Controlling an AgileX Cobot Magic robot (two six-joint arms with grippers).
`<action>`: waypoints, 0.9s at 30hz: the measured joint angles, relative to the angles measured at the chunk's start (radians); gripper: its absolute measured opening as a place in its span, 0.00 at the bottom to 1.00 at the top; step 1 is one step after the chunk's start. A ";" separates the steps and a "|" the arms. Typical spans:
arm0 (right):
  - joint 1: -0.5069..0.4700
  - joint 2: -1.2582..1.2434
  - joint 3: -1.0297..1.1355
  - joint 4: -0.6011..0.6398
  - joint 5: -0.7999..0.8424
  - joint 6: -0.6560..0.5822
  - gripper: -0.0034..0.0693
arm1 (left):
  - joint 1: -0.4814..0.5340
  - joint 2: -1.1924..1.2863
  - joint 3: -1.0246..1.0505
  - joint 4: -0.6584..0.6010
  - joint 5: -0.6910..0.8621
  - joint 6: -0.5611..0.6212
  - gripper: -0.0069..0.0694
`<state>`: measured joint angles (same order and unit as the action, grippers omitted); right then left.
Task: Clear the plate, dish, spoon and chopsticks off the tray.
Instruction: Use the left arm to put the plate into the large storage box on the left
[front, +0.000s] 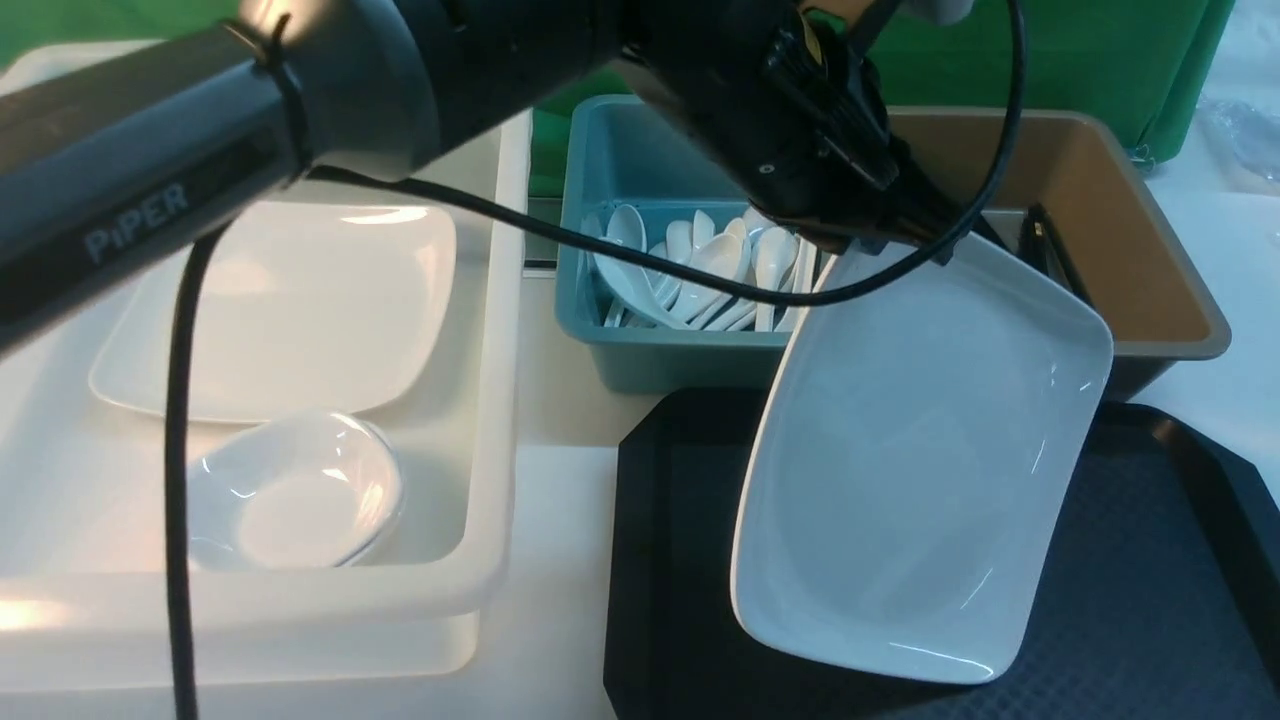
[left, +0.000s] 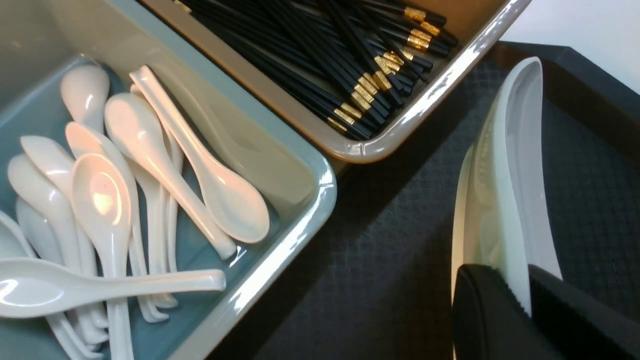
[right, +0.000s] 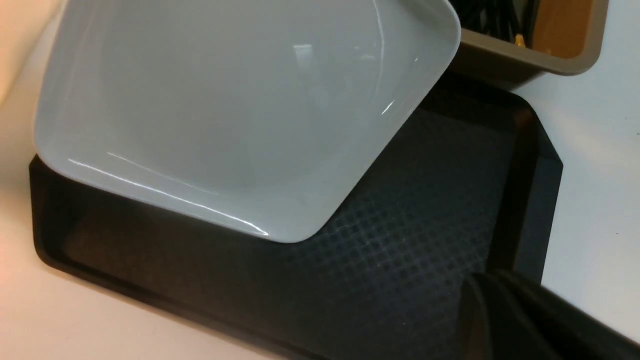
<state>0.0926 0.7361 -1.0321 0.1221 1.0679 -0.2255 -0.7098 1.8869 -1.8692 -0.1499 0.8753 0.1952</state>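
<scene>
left gripper (left: 520, 282) clamped on plate (front: 920, 460) far rim | plate tilted over tray (front: 1150, 600) | right gripper (right: 492, 290) closed, empty, by tray's right rim

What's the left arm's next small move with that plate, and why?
Probably lift a little and swing left toward the white tub. The left gripper is shut on the far rim of the plate, which hangs tilted over the tray, and the tub already holds a matching plate.
</scene>
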 joint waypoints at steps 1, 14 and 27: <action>0.000 0.000 0.000 0.000 0.000 0.000 0.10 | 0.000 0.000 0.000 0.000 0.006 0.000 0.12; 0.000 0.000 0.000 0.007 -0.038 0.000 0.10 | 0.000 -0.068 0.001 0.025 0.029 0.014 0.12; 0.000 0.000 0.000 0.017 -0.038 -0.001 0.10 | 0.000 -0.119 -0.002 0.042 0.043 0.014 0.12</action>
<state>0.0923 0.7361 -1.0321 0.1387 1.0298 -0.2270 -0.7098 1.7682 -1.8715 -0.1082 0.9181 0.2088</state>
